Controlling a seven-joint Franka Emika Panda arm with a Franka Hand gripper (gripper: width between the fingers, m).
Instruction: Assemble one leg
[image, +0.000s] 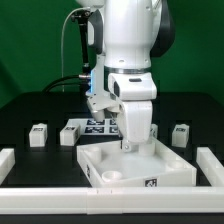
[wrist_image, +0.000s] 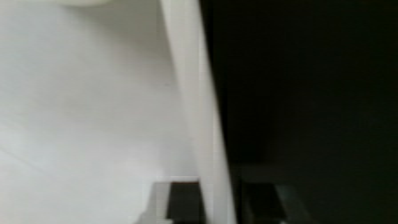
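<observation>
Three small white legs with tags stand on the black table behind the panel: one (image: 38, 135) and another (image: 68, 134) at the exterior view's left, one (image: 181, 133) at its right. A fourth leg shows partly behind the arm. The large white panel (image: 150, 165) lies flat in front. My gripper (image: 127, 143) points down at the panel's back rim. In the wrist view the gripper (wrist_image: 217, 192) has one dark finger (wrist_image: 183, 205) on each side of the white rim (wrist_image: 192, 90), touching it. No leg shows in that view.
The marker board (image: 95, 125) lies behind the panel, partly hidden by the arm. White rails border the work area at the exterior view's left (image: 6, 160), right (image: 214, 165) and front (image: 60, 189). A hole (image: 113, 176) sits in the panel's near corner.
</observation>
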